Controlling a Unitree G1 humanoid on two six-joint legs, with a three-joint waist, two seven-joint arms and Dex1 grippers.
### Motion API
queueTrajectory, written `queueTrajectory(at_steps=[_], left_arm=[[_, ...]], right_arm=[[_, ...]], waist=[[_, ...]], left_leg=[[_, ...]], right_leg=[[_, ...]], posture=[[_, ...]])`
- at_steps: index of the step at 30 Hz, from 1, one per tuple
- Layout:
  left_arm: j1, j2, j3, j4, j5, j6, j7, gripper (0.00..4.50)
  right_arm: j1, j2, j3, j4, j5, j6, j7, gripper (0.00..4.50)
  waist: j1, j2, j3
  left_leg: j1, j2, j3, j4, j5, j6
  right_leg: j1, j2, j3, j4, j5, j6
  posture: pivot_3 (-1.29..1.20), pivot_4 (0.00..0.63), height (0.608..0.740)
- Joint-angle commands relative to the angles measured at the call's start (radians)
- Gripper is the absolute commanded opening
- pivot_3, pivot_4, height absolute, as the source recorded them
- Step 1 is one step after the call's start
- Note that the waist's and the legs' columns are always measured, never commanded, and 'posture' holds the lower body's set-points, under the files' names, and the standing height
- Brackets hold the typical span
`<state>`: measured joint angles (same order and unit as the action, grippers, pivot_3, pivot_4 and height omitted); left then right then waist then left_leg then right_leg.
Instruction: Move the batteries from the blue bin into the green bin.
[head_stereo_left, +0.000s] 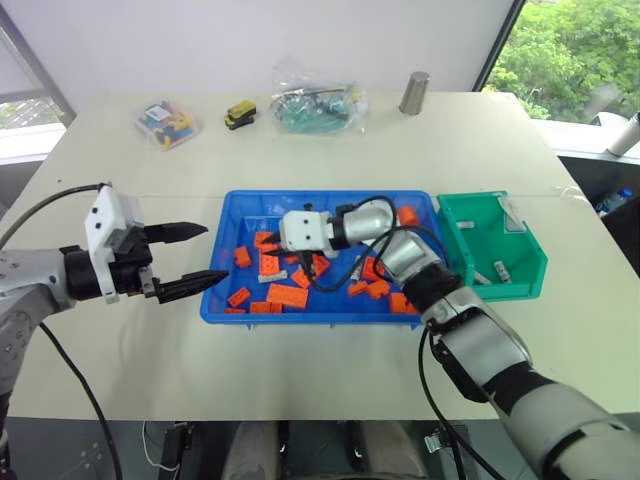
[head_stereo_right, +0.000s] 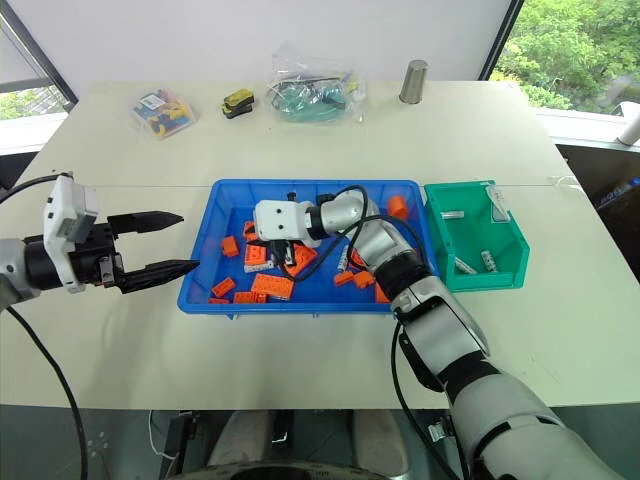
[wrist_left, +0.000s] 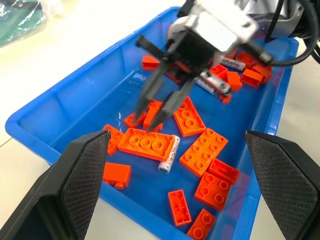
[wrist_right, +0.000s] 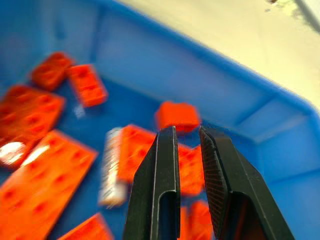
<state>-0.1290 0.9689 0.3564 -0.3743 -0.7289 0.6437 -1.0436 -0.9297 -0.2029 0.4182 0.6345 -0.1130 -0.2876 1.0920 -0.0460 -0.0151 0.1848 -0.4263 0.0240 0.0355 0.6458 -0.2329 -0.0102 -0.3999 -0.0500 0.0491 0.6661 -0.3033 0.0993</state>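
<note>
Left wrist view shows the right claw clenched empty above a battery in the blue bin; it should reopen, realign.

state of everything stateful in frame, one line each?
left hand: open, empty, beside the blue bin.
right hand: shut, empty, over orange bricks in the blue bin.
blue bin: holds orange bricks and batteries.
green bin: holds a few batteries.
metal cup: upright.

Right claw nearly closed over orange bricks — blue bin.
</note>
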Motion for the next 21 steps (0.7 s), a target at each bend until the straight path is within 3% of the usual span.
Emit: queueTrajectory(at_steps=[1,3,4,6,8,21], left_arm=[[-0.002,0.001,0.009,-0.022,-0.009,-0.010,-0.006,4.50],[-0.002,0.000,0.007,-0.021,-0.009,-0.010,-0.007,4.50],[-0.002,0.000,0.004,-0.020,-0.008,-0.011,-0.007,4.50],[-0.002,-0.001,0.002,-0.020,-0.007,-0.011,-0.007,4.50],[0.002,0.000,0.003,-0.021,-0.009,-0.010,-0.008,4.50],[0.013,0.004,0.022,-0.024,-0.009,-0.011,0.000,4.50]], right_arm=[[0.032,-0.009,0.003,-0.108,0.016,0.012,0.024,0.73],[0.051,-0.013,0.014,-0.121,-0.005,0.009,0.015,0.73],[0.057,-0.012,0.020,-0.118,-0.017,0.004,0.005,0.96],[0.063,-0.011,0.028,-0.112,-0.037,-0.005,-0.014,1.57],[0.057,-0.001,0.034,-0.083,-0.066,-0.020,-0.056,2.45],[-0.015,0.053,0.024,0.117,-0.111,-0.061,-0.157,2.45]], waist=[[-0.001,0.000,0.000],[-0.003,0.000,0.000],[-0.003,0.000,0.000],[-0.003,0.000,0.000],[-0.002,0.000,0.000],[-0.002,0.000,0.000]], left_leg=[[0.000,0.000,0.000,0.000,0.000,0.000],[0.000,0.000,0.000,0.000,0.000,0.000],[0.000,0.000,0.000,0.000,0.000,0.000],[0.000,0.000,0.000,0.000,0.000,0.000],[0.000,0.000,0.000,0.000,0.000,0.000],[0.000,0.000,0.000,0.000,0.000,-0.001]], right_leg=[[0.000,0.000,0.000,0.000,0.000,0.000],[0.000,0.000,0.000,0.000,0.000,0.000],[-0.001,0.000,0.000,0.000,0.000,0.000],[-0.001,0.000,0.000,0.000,0.000,0.000],[-0.001,0.000,0.000,0.000,0.000,0.000],[-0.001,0.000,0.000,0.000,0.000,0.000]], posture=[[0.00,0.150,0.739],[0.00,0.150,0.739],[0.00,0.150,0.739],[0.00,0.150,0.739],[0.00,0.150,0.739],[0.00,0.150,0.739]])
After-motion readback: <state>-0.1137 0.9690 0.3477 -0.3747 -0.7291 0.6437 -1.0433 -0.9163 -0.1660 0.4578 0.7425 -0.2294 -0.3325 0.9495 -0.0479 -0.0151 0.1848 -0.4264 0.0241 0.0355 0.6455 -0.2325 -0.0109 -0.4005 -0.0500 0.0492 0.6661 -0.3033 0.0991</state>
